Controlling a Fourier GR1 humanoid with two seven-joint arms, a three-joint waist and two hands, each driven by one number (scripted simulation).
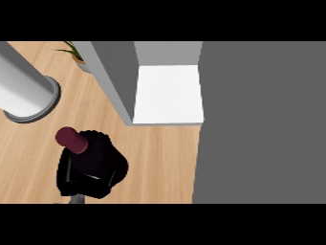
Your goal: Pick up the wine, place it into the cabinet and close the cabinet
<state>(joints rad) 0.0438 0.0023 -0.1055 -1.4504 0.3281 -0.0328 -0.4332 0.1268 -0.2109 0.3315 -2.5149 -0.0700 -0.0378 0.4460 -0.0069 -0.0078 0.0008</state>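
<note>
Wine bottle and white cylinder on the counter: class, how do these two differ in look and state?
The wine bottle is dark red and slim; the white cylinder is pale and much wider. A robot hand curls round the bottle; the cylinder stands free, untouched. Both are round and sit over the wooden counter.

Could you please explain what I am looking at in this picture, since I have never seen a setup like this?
This is one view from the robot's head, looking steeply down at a wooden counter. The black shape is a robot hand, curled round a wine bottle whose dark red top sticks out. Which hand it is cannot be told. Ahead stands an open cabinet with a white shelf inside; the grey panel at right looks like its door. A white cylinder and a small plant also stand on the counter.
</note>
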